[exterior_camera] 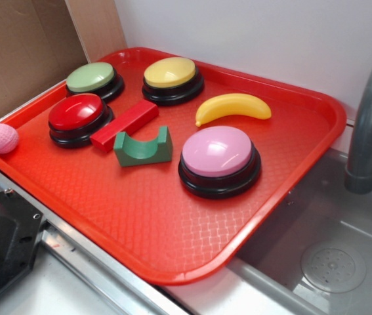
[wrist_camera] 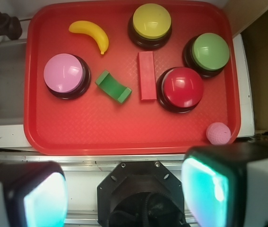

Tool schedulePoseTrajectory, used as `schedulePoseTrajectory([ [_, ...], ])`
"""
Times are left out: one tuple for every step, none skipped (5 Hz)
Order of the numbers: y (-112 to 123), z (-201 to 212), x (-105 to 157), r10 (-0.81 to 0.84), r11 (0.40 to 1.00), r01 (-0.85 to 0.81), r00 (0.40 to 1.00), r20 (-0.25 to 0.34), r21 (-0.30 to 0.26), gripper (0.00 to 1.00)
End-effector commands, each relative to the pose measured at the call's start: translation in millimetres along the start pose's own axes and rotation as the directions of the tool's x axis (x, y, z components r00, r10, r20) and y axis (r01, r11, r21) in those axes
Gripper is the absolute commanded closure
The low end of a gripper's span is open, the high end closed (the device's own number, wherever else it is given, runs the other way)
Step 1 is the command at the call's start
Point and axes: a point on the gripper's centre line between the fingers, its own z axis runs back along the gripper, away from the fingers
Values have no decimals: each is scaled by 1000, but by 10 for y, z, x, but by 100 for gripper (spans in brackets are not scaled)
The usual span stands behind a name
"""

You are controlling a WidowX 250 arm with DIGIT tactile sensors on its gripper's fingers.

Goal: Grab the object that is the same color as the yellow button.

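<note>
Pincer (wrist_camera: 124, 198) hangs high and well back from the red tray (wrist_camera: 124, 137), both pads spread wide at the near edge of the wrist view and holding nothing.

Taking the yellow button (wrist_camera: 151, 22) as the landmark: the banana (wrist_camera: 92, 34) lies flat on the tray just beside it, toward the sink side, touching nothing. It looks light, stiff and glossy, so I would expect it to slip or roll if pinched near a tapered tip. The thick middle of the curve, taken across its width, seems the safest hold.

Between banana and button is a clear gap. Toward the pincer from the button lies a red block (wrist_camera: 147, 75), with a green arched block (wrist_camera: 113, 86) beside it, and the pink button (wrist_camera: 65, 74) sits nearest the banana on that side. The tray's raised rim runs close behind the banana, leaving less room there.
</note>
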Motion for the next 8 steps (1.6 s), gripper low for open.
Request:
schedulePoseTrajectory([
  [0,0,0,0,1000,0,1000,0,0,0],
  [-7,-190,310,-23,1000,23,1000,9,13,0],
  [-104,-442,690,-82,996,81,997,17,45,0],
  [-198,-778,1112,-92,994,88,994,66,63,0],
  [-262,-1185,1504,-132,990,130,991,29,60,0],
  [-341,-1550,1830,-211,978,211,977,24,8,0],
  [-426,-1862,2049,-282,959,282,959,-4,-22,0],
  [-477,-2078,2126,-328,944,326,944,-32,-53,0],
])
